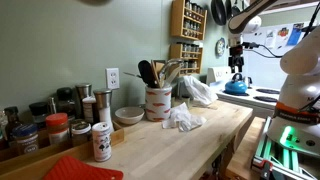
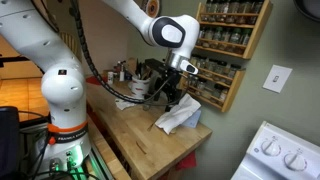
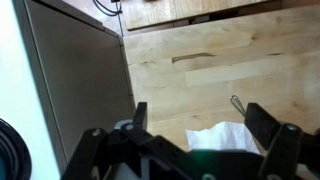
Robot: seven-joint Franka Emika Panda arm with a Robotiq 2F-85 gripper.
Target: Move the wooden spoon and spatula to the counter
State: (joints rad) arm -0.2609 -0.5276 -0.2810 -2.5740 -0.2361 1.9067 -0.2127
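Note:
A cream crock (image 1: 158, 102) stands on the wooden counter (image 1: 215, 135) near the wall. It holds several utensils. A dark flat-headed spatula (image 1: 146, 71) sticks up at its left, and pale wooden utensils (image 1: 170, 71) lean to its right; I cannot tell which one is the wooden spoon. My gripper (image 1: 236, 62) hangs open and empty above the counter (image 2: 130, 135), away from the crock. In an exterior view the gripper (image 2: 170, 97) is just above a crumpled white cloth (image 2: 180, 118). In the wrist view the open jaws (image 3: 200, 125) frame that cloth (image 3: 222, 137) on the counter (image 3: 230, 60).
A bowl (image 1: 128, 115) sits next to the crock, with spice jars (image 1: 60, 125) and a red mat (image 1: 80, 168) further along. A blue kettle (image 1: 236, 87) stands on the white stove. A spice rack (image 2: 225, 50) hangs on the wall. A small wire loop (image 3: 237, 103) lies on the counter.

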